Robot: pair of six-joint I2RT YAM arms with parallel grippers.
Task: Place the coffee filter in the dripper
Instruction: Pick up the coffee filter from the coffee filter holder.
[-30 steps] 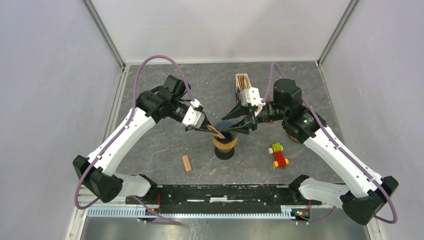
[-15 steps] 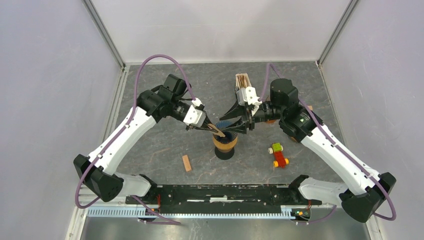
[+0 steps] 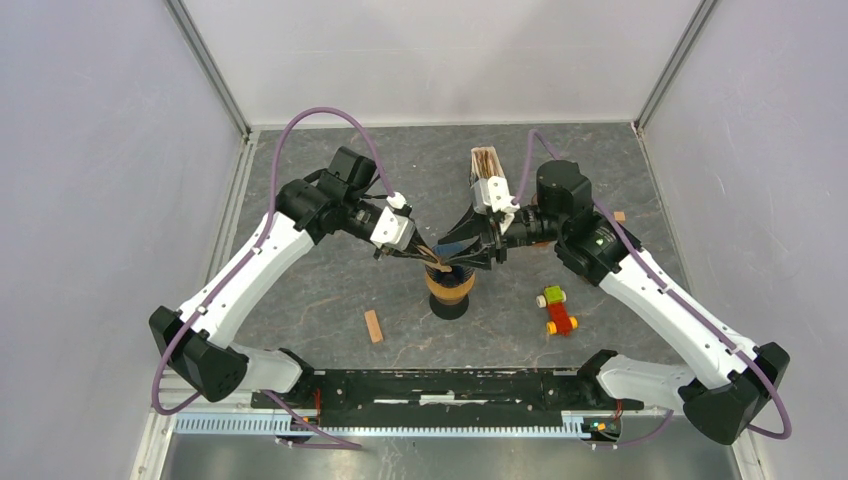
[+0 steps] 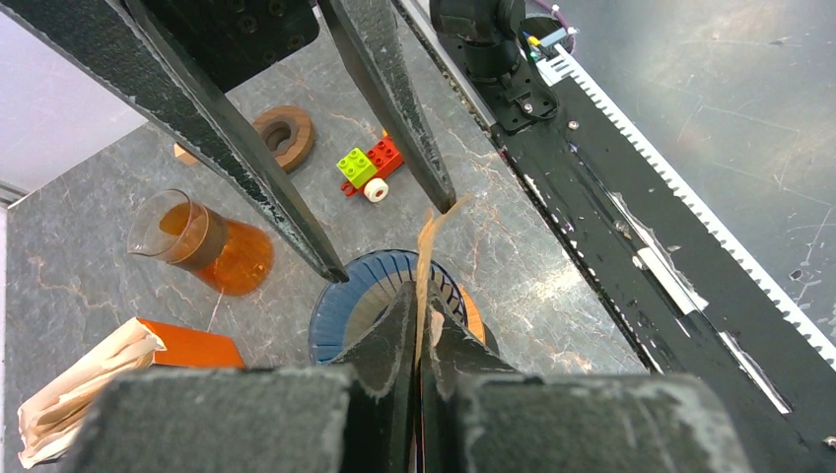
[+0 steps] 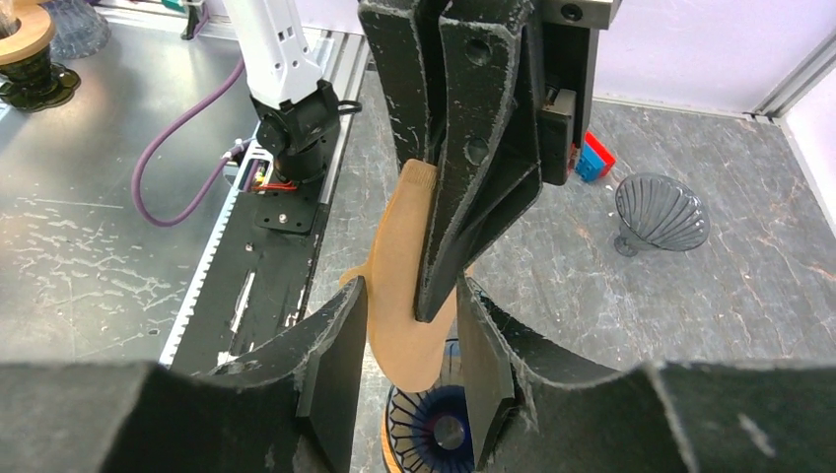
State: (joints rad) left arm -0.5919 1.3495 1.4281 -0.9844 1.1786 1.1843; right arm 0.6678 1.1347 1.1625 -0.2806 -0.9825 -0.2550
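Observation:
The brown paper coffee filter [image 3: 436,263] is pinched flat in my left gripper [image 3: 428,258], which is shut on it just above the left rim of the blue ribbed dripper [image 3: 453,273] on its orange base. In the left wrist view the filter [image 4: 427,241] sticks up edge-on out of the gripper [image 4: 419,296] over the dripper [image 4: 340,310]. My right gripper [image 3: 471,256] is open, its fingers straddling the filter [image 5: 399,281] and the left fingertips [image 5: 473,168], right above the dripper's bowl [image 5: 439,424]. The right gripper [image 5: 412,325] holds nothing.
A holder with a stack of filters [image 3: 486,165] stands behind the dripper. An orange glass carafe [image 4: 202,241] and a brown ring [image 4: 286,133] lie to the right. A toy brick car [image 3: 557,310] and a wooden block [image 3: 373,325] lie nearer the front.
My right gripper has hardly moved, closing slightly around the filter and the left fingertips. The left gripper has shifted slightly right, still holding the filter.

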